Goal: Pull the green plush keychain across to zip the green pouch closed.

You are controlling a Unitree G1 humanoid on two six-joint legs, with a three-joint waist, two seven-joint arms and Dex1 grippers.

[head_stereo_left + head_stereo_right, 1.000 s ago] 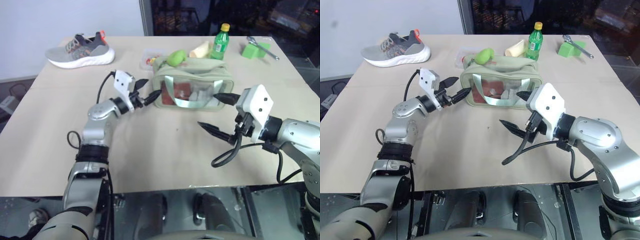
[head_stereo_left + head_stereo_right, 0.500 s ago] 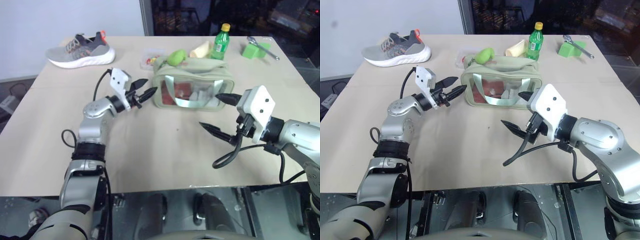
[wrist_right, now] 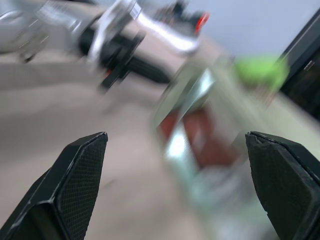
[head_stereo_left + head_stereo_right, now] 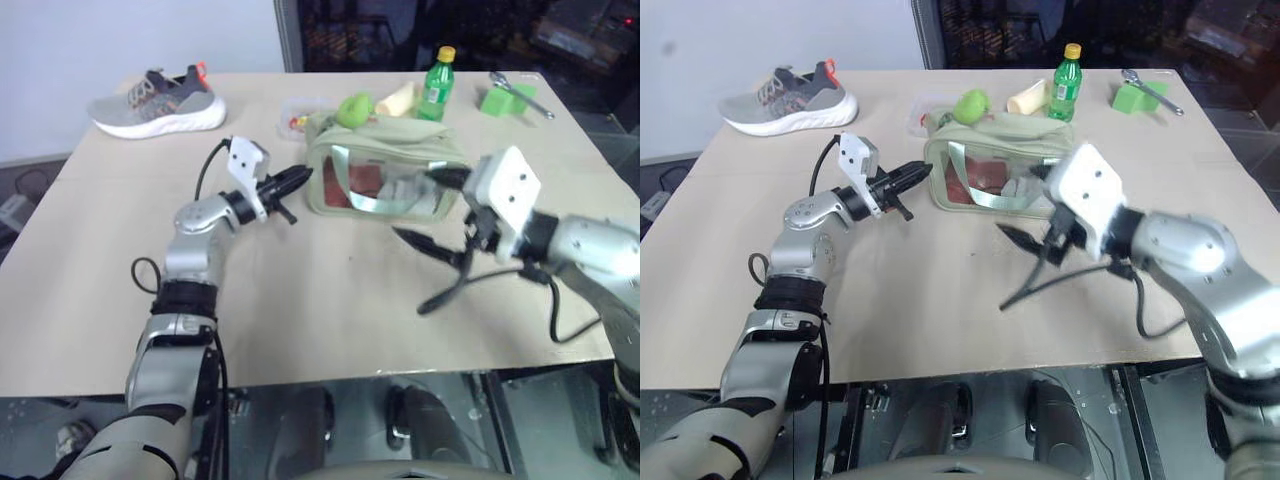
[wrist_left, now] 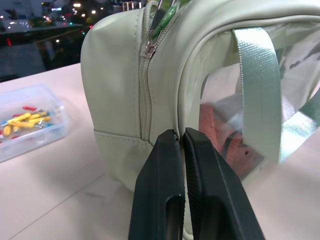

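- 1 green plush keychain (image 4: 351, 109) sits on top of the green pouch (image 4: 385, 175) at its far-left corner, by the zipper end.
- 1 green pouch, upright on the counter (image 4: 300, 300), mid-far area; clear side panel faces near, red items inside, pale strap looped over the panel.
- Left claw (image 4: 296, 179): fingers pressed together, the pouch's thin piped edge between them; tip at the pouch's left end. In the left wrist view the closed fingers (image 5: 200, 175) sit right in front of the pouch's end wall, beside the zipper seam.
- Right claw (image 4: 432, 210): fingers spread wide, holding nothing; hovers at the pouch's near-right corner, upper finger over the panel, lower one nearer, above the counter.
- Other things, 1 each: green bottle (image 4: 438, 84) w/ yellow cap, far side, behind the pouch; pale roll-like item (image 4: 398, 99) left of the bottle; clear box (image 4: 297, 115) w/ small colored bits, far-left of the pouch; grey sneaker (image 4: 158, 100) at far-left; green block (image 4: 500, 99) w/ a metal tool (image 4: 522, 94) at far-right.
- Room: wide bare counter near & left of the pouch; right of the pouch open to the counter's edge; far side crowded w/ bottle, roll, box.
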